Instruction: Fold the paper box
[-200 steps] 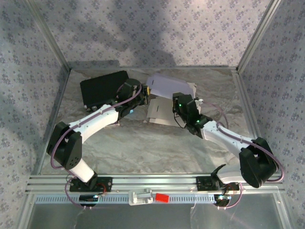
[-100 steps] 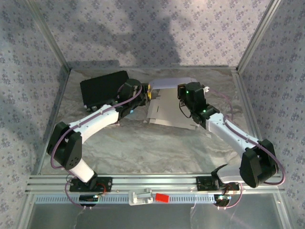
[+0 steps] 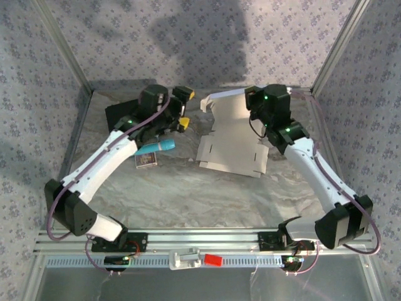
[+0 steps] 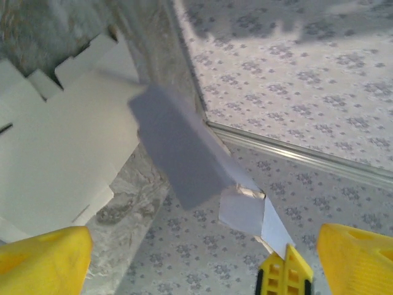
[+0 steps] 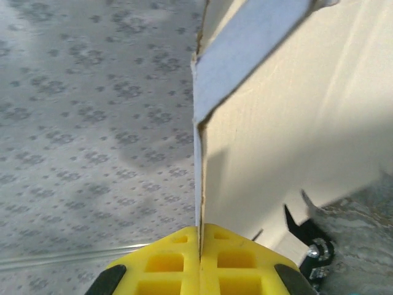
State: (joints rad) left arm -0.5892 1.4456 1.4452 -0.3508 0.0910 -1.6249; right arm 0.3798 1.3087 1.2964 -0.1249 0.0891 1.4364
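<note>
The paper box (image 3: 232, 141) is a flat white cardboard blank lying mid-table, with its far edge raised. My right gripper (image 3: 250, 102) is shut on that raised far edge; in the right wrist view the yellow fingers (image 5: 166, 261) pinch the thin cardboard sheet (image 5: 288, 141) between them. My left gripper (image 3: 185, 108) hangs open to the left of the raised flap, touching nothing. In the left wrist view its yellow fingertips (image 4: 43, 258) stand wide apart, with the lifted flap (image 4: 178, 147) ahead and the right gripper's yellow tip (image 4: 284, 273) clamped on it.
A black box (image 3: 128, 116) sits at the back left under my left arm. A teal object (image 3: 156, 147) and a small flat packet (image 3: 146, 160) lie left of the cardboard. Patterned walls and metal frame posts close in the back and sides.
My left gripper let go of the box, opened wide and rose back to the left. My right gripper moved to the far edge, shut on it and lifted that flap.
</note>
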